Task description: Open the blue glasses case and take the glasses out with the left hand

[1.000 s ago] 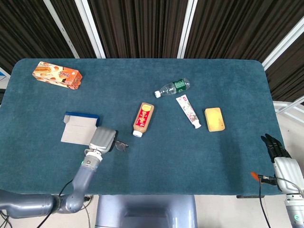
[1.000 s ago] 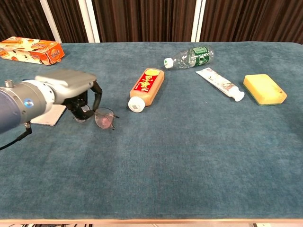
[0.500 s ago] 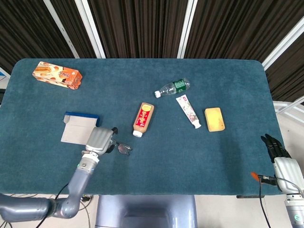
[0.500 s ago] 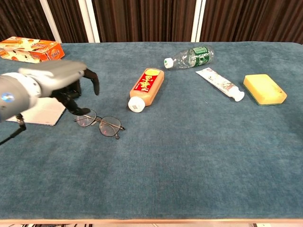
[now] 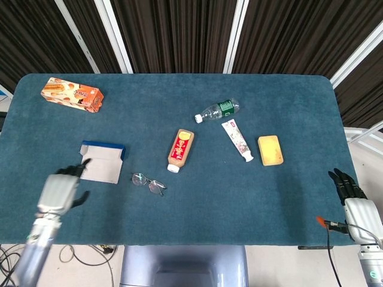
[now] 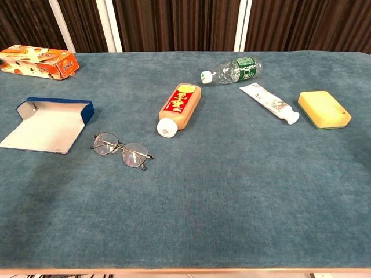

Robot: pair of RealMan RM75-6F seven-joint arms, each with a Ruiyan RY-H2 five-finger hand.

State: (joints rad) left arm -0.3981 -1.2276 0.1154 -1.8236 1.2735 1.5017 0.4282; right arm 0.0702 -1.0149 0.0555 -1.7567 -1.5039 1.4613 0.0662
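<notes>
Glasses (image 6: 122, 150) flat on counter (image 5: 197, 209), lenses up, just right of open blue glasses case (image 6: 49, 123); not touching case. Left robot hand (image 5: 58, 192) near front-left counter edge, below case, well left of glasses, fingers spread, holding nothing. Right robot hand (image 5: 353, 197) above counter's right edge near front-right corner, fingers extended, nothing held. Sauce bottle (image 6: 179, 108) lying near glasses, up-right. Bare counter in front of glasses to front edge.
</notes>
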